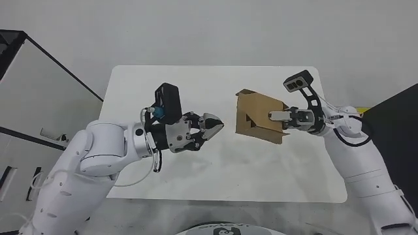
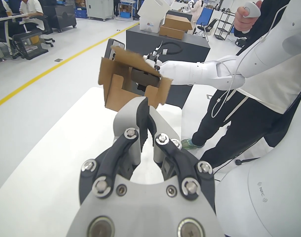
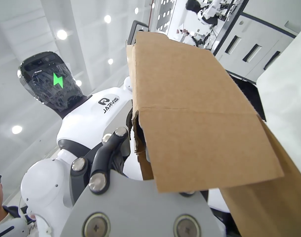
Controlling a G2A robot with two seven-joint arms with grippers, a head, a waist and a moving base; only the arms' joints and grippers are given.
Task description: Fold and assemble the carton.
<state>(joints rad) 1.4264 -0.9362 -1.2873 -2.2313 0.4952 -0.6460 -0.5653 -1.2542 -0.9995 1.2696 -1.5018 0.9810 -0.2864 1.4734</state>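
A brown cardboard carton [image 1: 257, 119], partly folded with loose flaps, is held up over the right half of the white table [image 1: 196, 176]. My right gripper [image 1: 279, 116] is shut on one of its side walls. In the right wrist view the carton [image 3: 190, 114] covers most of that gripper, and one dark finger [image 3: 119, 140] shows beside the cardboard edge. My left gripper [image 1: 214, 125] hovers to the left of the carton, a short gap away, pointing at it. Its fingers [image 2: 143, 114] are shut with nothing between them. The carton's open side [image 2: 125, 85] faces the left gripper.
A light grey cabinet [image 1: 13, 72] stands off the table's left side. Beyond the table's right edge is a dark counter [image 2: 165, 50] carrying cardboard boxes and a white bag. The table's near and left areas are bare.
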